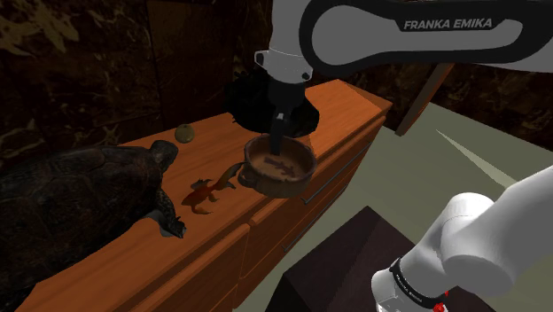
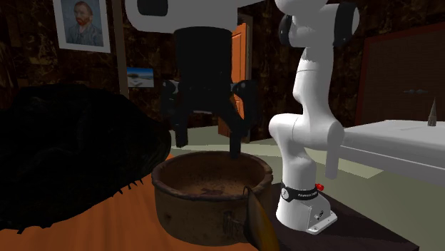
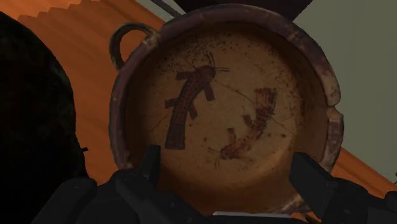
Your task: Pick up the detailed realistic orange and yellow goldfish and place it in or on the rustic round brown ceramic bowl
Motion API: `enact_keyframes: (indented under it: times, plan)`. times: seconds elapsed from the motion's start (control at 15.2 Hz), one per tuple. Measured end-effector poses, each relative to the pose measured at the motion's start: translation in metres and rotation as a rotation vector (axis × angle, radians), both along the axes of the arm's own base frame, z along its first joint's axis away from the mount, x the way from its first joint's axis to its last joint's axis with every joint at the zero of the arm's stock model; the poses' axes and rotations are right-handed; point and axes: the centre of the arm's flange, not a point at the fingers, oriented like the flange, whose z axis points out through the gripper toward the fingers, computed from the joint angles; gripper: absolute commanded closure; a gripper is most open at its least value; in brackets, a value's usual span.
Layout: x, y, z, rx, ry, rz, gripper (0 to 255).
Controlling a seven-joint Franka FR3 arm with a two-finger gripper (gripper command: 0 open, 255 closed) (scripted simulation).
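The goldfish (image 1: 206, 189), orange with a yellowish tail, lies on the wooden dresser top (image 1: 337, 102) just to the shoulder view's left of the brown bowl (image 1: 275, 188). An orange-yellow strip of the goldfish (image 2: 260, 222) shows in front of the bowl's wall (image 2: 192, 210) in the second exterior view. My gripper (image 1: 279, 146) hangs open right over the bowl, its fingertips near rim height (image 2: 207, 139). In the wrist view the gripper (image 3: 227, 172) stands over the bowl's rim (image 3: 327, 89), and dark painted figures mark the floor of the bowl. Nothing is between the fingers.
A large dark turtle (image 1: 80, 191) fills the dresser's left part, close beside the goldfish, and a separate black object looms as a dark mass (image 2: 64, 157) next to the bowl. A small round olive ball (image 1: 184, 133) sits near the back edge. The dresser's front edge drops to the floor.
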Motion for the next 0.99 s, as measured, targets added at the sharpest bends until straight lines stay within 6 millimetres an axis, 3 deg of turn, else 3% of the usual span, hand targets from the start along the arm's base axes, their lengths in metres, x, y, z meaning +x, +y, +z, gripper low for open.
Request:
enact_keyframes:
  times: [0.46,0.79,0.99]
  plan:
    - [0.002,0.091,-0.011,0.003,-0.024,0.270,0]
    - [-0.016,0.157,-0.017,0.005,-0.042,0.464,0]
    - [-0.020,0.173,-0.024,0.006,-0.047,0.519,0]
